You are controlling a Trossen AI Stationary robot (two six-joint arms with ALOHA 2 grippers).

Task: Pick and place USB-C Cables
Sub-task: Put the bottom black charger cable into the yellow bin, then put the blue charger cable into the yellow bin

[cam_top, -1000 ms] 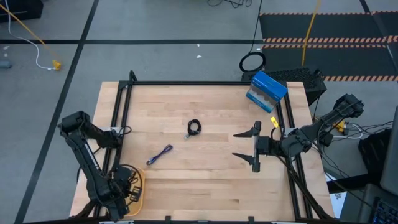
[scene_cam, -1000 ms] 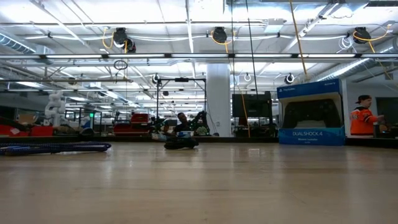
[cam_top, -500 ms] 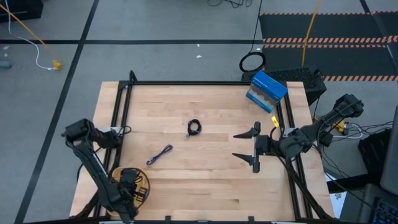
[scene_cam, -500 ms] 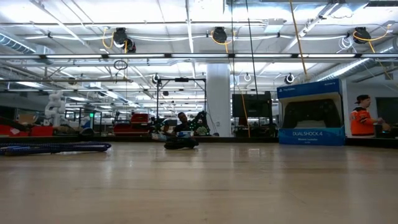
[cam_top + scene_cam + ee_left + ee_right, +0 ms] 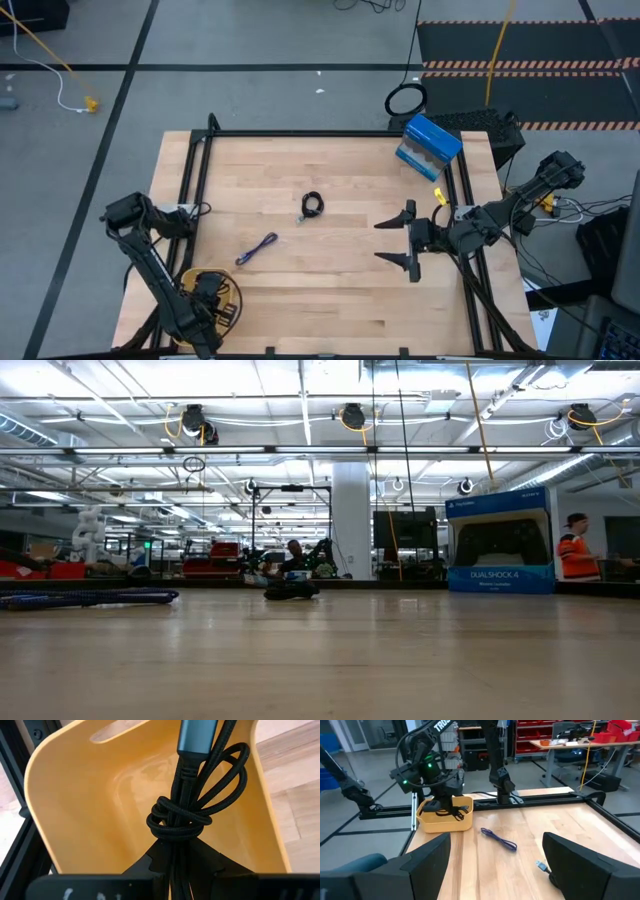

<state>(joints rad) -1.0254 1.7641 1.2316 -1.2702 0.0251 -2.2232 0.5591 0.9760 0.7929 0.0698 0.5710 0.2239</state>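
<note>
Over the yellow bin (image 5: 208,297) at the near-left corner of the counter (image 5: 340,300), the left tool (image 5: 176,852) hangs with its fingers closed on a black braided USB-C cable bundle (image 5: 192,807), whose knotted loops and grey plug dangle inside the bin's walls. Two more cables lie out on the counter: a purple cable (image 5: 257,249) near the middle-left and a tight black coil (image 5: 312,206) closer to the centre, well apart from each other. Toward the right edge, the right tool (image 5: 408,242) waits with its fingers spread wide and nothing between them, near a blue controller box (image 5: 429,146)

My judgement is that the release is the risky part. The loops are springy and wound around the cable itself, so when the left tool opens the bundle may snag on a finger and ride back up with the arm, or a loop may drape over the bin's rim and drag the rest out. Lifting away too fast could also tip or shove the light bin. Later, the thin purple cable lies flat on the wood and could slip from a pinch
</note>
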